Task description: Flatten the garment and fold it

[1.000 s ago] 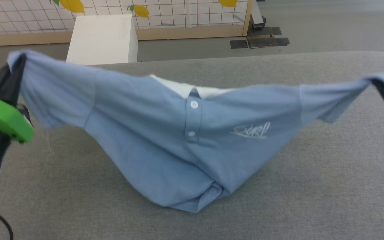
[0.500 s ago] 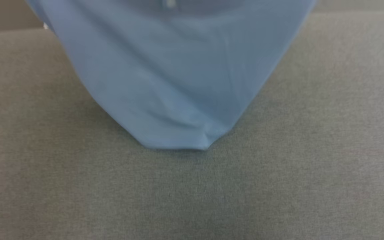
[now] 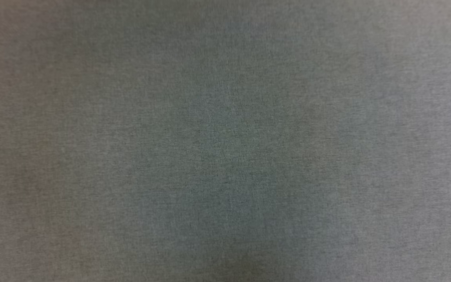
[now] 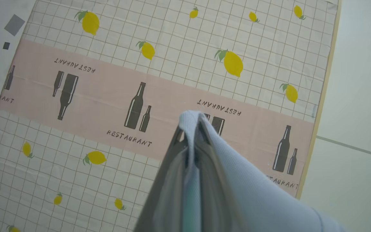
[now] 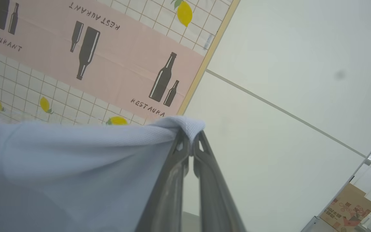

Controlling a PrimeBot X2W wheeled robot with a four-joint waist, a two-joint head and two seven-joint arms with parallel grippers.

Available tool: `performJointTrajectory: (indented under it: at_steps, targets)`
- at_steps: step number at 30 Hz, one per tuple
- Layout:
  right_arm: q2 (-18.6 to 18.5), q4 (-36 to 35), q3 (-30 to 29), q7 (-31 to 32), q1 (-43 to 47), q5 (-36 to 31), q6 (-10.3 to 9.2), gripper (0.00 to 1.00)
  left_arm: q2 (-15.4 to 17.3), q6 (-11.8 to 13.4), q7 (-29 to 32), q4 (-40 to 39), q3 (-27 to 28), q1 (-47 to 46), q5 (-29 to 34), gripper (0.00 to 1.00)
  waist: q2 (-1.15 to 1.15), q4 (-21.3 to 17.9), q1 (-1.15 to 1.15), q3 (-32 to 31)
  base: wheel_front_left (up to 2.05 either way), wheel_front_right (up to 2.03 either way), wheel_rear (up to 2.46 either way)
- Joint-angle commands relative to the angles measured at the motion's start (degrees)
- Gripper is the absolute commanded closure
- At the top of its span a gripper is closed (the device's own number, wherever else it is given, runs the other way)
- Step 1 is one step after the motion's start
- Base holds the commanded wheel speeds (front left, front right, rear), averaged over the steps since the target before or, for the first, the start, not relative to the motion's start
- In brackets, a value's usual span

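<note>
Left gripper (image 4: 192, 131) and right gripper (image 5: 191, 141) each pinch an edge of the light blue garment (image 5: 76, 154), held aloft near a lemon-patterned panel (image 4: 108, 96); flattening and folding seemingly remain.

The garment (image 5: 76, 154) looks matt, finely knitted; table (image 3: 225, 141) matt fabric.

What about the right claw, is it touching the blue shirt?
Touching. In the right wrist view, the right gripper has its fingers shut on a bunched edge of the garment, cloth pinched between the tips.
</note>
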Motion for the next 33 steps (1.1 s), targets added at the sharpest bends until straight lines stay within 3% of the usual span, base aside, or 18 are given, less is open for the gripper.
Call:
performJointTrajectory:
  at_steps: [1,9,16,25,33]
  targets:
    - [0.51,1.58,0.16,-1.44,0.43,0.07,-0.08,1.0,-0.61,-1.06,-0.11,1.2,-0.55,0.39,-0.81,1.0,0.0,0.0,-0.01,2.05,0.0,0.0,0.0]
    - [-0.4,5.84,4.37,-5.8,14.13,5.36,-0.08,1.0,0.07,-8.64,1.98,7.56,-6.21,15.51,-2.06,1.0,0.0,0.29,-0.01,-1.31,0.0,0.0,0.0]
    - [-2.9,2.88,6.96,-4.06,33.42,12.72,-0.08,1.0,3.09,-10.6,6.14,6.47,-12.19,35.25,-0.67,1.0,0.0,0.79,-0.01,-8.6,0.0,0.0,0.0]
    - [-2.9,-11.15,-1.32,4.63,64.89,18.17,-0.08,1.0,3.78,-8.18,13.65,-2.85,-14.53,60.52,-7.65,1.0,0.0,1.9,-0.01,-17.48,0.0,0.0,0.0]
    - [4.61,-24.84,-13.07,15.66,90.06,16.04,-0.08,1.0,3.56,-1.82,16.21,-13.16,-11.94,79.91,-15.32,1.0,0.0,1.95,-0.01,-22.34,0.0,0.0,0.0]
